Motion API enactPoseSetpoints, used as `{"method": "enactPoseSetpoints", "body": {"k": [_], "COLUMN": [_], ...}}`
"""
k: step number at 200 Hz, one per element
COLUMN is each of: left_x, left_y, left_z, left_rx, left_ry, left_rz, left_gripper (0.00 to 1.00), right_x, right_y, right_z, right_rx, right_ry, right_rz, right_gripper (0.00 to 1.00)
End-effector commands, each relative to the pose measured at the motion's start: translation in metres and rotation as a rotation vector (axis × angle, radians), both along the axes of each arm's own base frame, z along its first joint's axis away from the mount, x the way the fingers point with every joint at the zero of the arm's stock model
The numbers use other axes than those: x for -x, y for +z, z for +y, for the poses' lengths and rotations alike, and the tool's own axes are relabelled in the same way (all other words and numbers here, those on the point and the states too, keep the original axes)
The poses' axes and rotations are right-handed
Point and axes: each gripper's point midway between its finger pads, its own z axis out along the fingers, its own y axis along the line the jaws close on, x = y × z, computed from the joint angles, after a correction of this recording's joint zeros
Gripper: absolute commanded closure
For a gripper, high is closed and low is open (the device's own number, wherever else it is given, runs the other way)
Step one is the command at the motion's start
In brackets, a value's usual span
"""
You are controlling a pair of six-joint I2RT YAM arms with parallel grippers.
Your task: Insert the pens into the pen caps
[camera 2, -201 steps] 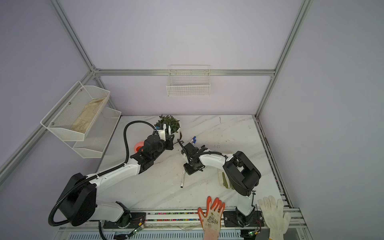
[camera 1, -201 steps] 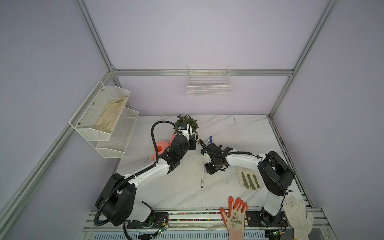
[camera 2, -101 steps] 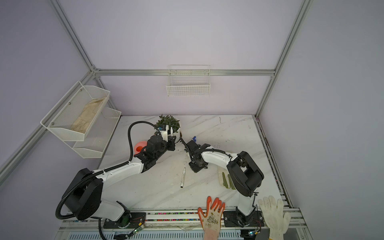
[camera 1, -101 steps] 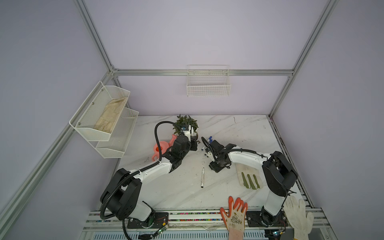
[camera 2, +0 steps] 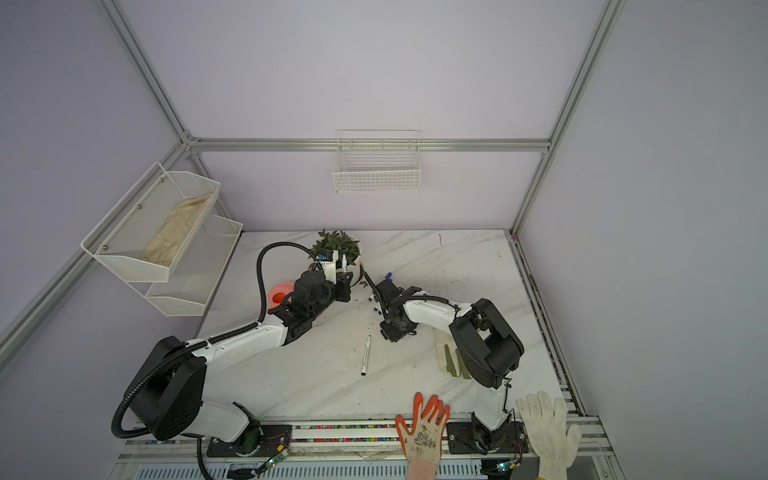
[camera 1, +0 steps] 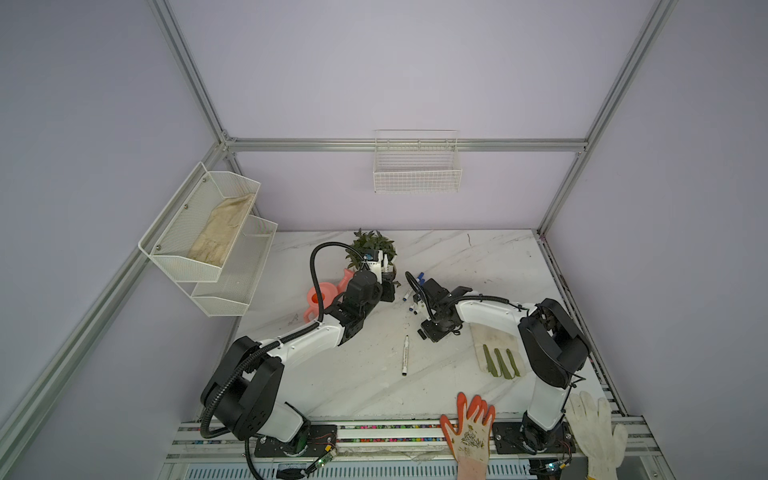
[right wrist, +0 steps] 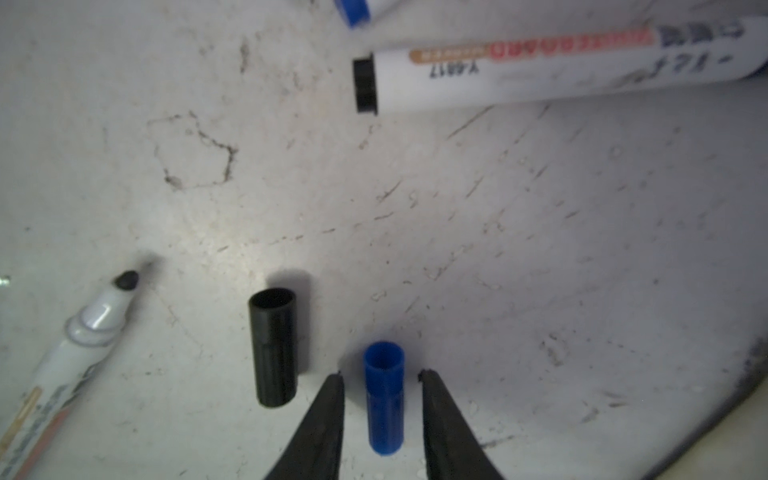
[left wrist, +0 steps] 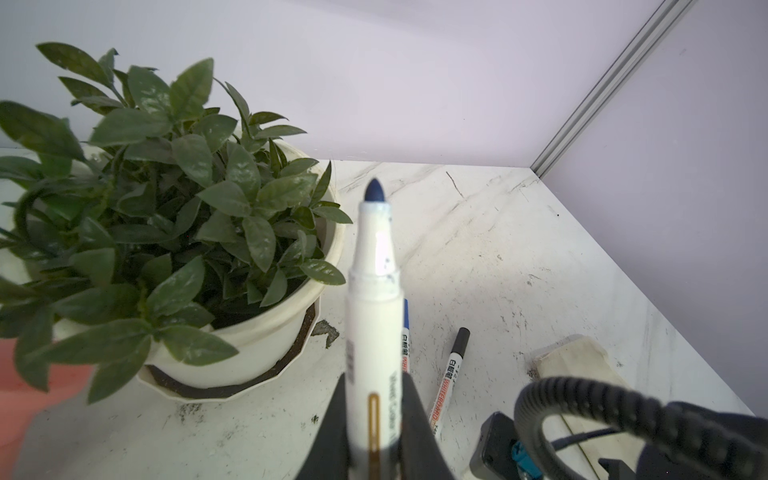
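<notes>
Right wrist: released right pincer (right wrist: 380,374) straddles blue cap (right wrist: 384,399), black cap (right wrist: 274,347) just beside; left pincer (left wrist: 374,384) grasps pen (left wrist: 374,299).

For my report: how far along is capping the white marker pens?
Done: one white marker pen seems black-capped. In hand: left gripper grips an uncapped blue-tipped pen; right gripper stands open around a short blue plastic cap. Remaining: black plastic cap and black-tipped pen.

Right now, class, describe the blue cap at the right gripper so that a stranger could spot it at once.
On the marble table, just right of the potted plant, find the right gripper. Between its open jaws sits a short blue cap, touched by neither. Its closest neighbour is a black cap.
</notes>
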Motion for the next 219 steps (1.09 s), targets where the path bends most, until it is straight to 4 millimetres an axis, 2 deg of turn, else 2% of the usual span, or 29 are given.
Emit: {"method": "enactPoseSetpoints", "body": {"k": [1, 54, 138, 161, 194, 219], "left_x": [-0.003, -0.005, -0.003, -0.003, -0.004, -0.004], "left_y": [0.002, 0.0, 0.0, -0.001, -0.002, -0.001], "left_z": [-0.001, -0.004, 0.0, 0.0, 0.0, 0.0], "left_rx": [0.004, 0.009, -0.008, -0.012, -0.018, -0.021], "left_ry": [-0.012, -0.019, -0.009, -0.012, -0.009, -0.008], "left_rz": [-0.031, -0.027, -0.034, -0.034, -0.035, -0.038], "left_gripper": [1.0, 1.0, 1.0, 1.0, 1.0, 1.0], "right_x": [0.009, 0.014, -0.041, -0.054, -0.08, -0.108], "right_y": [-0.002, -0.004, 0.004, 0.02, 0.055, 0.059], "right_z": [-0.01, -0.024, -0.078, -0.072, -0.058, -0.06], "right_rx": [0.02, 0.045, 0.093, 0.031, -0.128, -0.195], "right_ry": [-0.026, -0.074, -0.308, -0.313, -0.361, -0.456], "right_rz": [0.011, 0.014, -0.068, -0.115, -0.187, -0.209], "right_gripper": [0.61, 0.6, 0.62, 0.62, 0.62, 0.61]}}
